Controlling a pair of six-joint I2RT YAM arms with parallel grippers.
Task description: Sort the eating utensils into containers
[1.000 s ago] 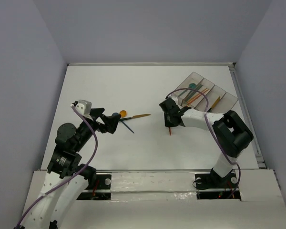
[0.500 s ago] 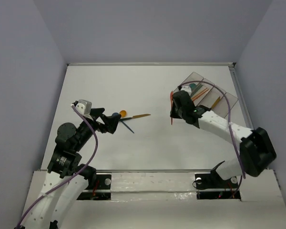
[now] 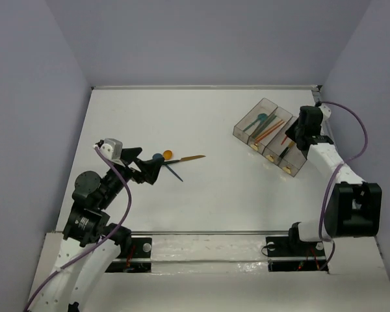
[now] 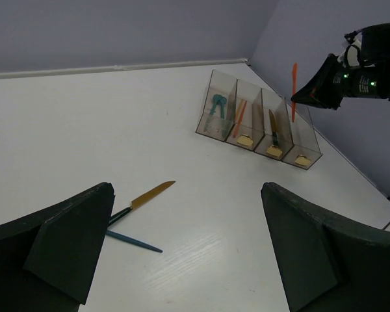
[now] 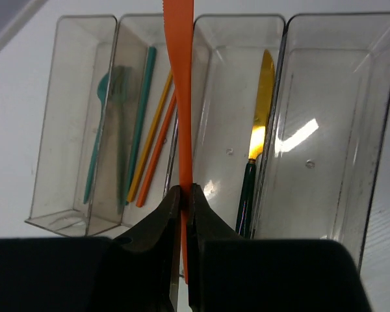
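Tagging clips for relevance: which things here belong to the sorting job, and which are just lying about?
Job: orange knife in right fingers; four-bin container; sorted utensils inside; loose utensils by left fingers.
Lying about: purple cables, table.

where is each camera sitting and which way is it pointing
Top external: above and behind the bases, looking down on the table; left arm and right arm show.
Left wrist: on the left arm, facing across toward the bins; its open fingers frame the bottom.
Right wrist: above the bins, looking down into them; its fingers pinch an orange utensil.
Shared: top and left wrist both show the right gripper above the bins.
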